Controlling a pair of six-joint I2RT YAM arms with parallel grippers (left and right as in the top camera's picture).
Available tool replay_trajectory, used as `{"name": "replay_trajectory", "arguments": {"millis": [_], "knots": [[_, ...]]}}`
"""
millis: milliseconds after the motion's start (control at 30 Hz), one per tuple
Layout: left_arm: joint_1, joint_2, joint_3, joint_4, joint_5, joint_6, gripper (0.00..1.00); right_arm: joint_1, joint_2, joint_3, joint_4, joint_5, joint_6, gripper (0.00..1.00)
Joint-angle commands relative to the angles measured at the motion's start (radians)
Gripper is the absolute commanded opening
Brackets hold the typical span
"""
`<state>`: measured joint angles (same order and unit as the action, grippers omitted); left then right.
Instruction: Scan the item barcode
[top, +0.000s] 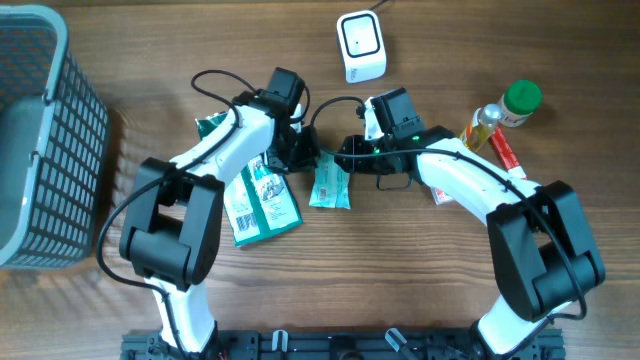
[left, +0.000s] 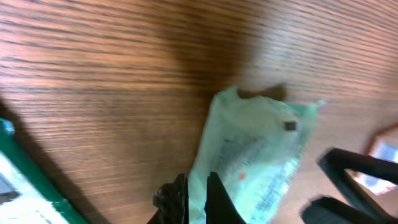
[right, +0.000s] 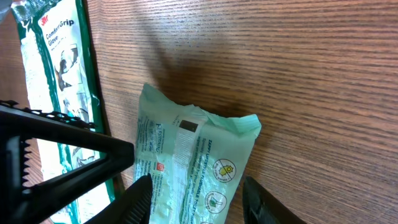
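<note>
Brown wood-grain tabletop (top: 400, 290) runs across every view, with the small white box-shaped scanner (top: 361, 45) at the upper middle of the overhead frame. The pale green plastic packet (top: 330, 185) lies flat at the centre, just right of a green-and-white glove packet (top: 262, 200). By my reading you are at the pick-up: get a firm hold before lifting, then turn the printed face toward the scanner. No barcode is plain on the upturned side, so expect to rotate the packet. Your left gripper (left: 199, 196) is pressed together at the bottom of its wrist view and looks clamped on the packet's thin left edge. That film could slip, so lift slowly. Your right gripper (right: 199, 204) stands about half apart, its fingers (right: 140, 199) straddling the packet's lower end. One finger overlaps the edge and the other sits just beside it, gripping nothing that I can see. Close it squarely across the width rather than on a corner.
</note>
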<state>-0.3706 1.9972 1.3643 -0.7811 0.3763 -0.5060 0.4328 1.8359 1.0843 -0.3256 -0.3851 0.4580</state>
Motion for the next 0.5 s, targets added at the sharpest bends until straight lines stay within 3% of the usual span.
{"name": "replay_trajectory", "arguments": {"millis": [0, 233, 467], "knots": [[0.008, -0.030, 0.006, -0.034, 0.062, 0.034, 0.04, 0.000, 0.045, 0.002, -0.011, -0.016, -0.001, 0.47], [-0.043, -0.028, -0.056, 0.036, 0.015, 0.035, 0.04, 0.000, 0.091, 0.002, -0.042, -0.048, 0.040, 0.47], [-0.059, -0.026, -0.100, 0.054, -0.147, 0.027, 0.04, 0.000, 0.092, 0.002, -0.038, -0.134, 0.040, 0.45]]}}
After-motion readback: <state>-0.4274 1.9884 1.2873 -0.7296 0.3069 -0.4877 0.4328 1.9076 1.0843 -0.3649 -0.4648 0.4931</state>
